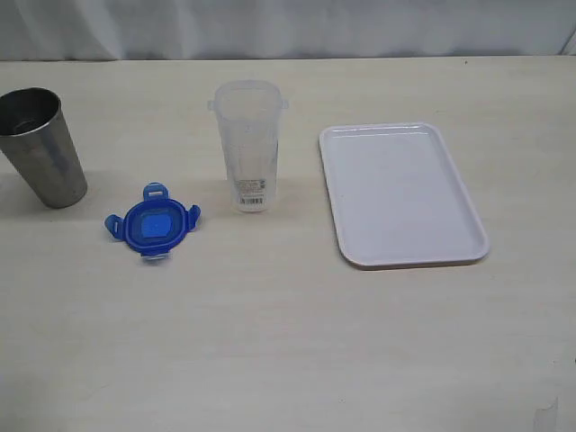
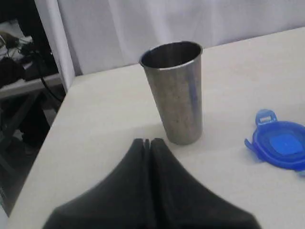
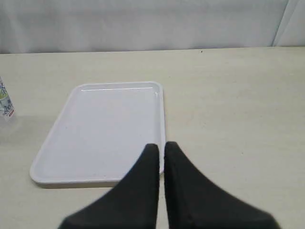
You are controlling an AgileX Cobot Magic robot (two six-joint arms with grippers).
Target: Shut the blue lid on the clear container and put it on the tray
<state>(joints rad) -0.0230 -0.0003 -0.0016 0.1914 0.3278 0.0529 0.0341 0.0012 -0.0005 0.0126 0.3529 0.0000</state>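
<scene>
The blue lid (image 1: 152,223) lies flat on the table with its flaps spread, left of the clear container (image 1: 248,146), which stands upright and uncovered. To the right lies the white tray (image 1: 450,247) with nothing on it. Neither gripper shows in the exterior view. In the left wrist view my left gripper (image 2: 148,141) is shut and holds nothing, hovering short of the steel cup, with the blue lid (image 2: 281,146) off to one side. My right gripper (image 3: 162,146) is shut and holds nothing, over the near edge of the tray (image 3: 95,93). A sliver of the container (image 3: 5,102) shows at the frame's edge.
A tapered grey steel cup (image 1: 41,147) stands upright at the far left, close to the lid; in the left wrist view the cup (image 2: 174,90) is right ahead of the fingers. A white curtain backs the table. The table's left edge (image 2: 52,129) drops off beside the cup.
</scene>
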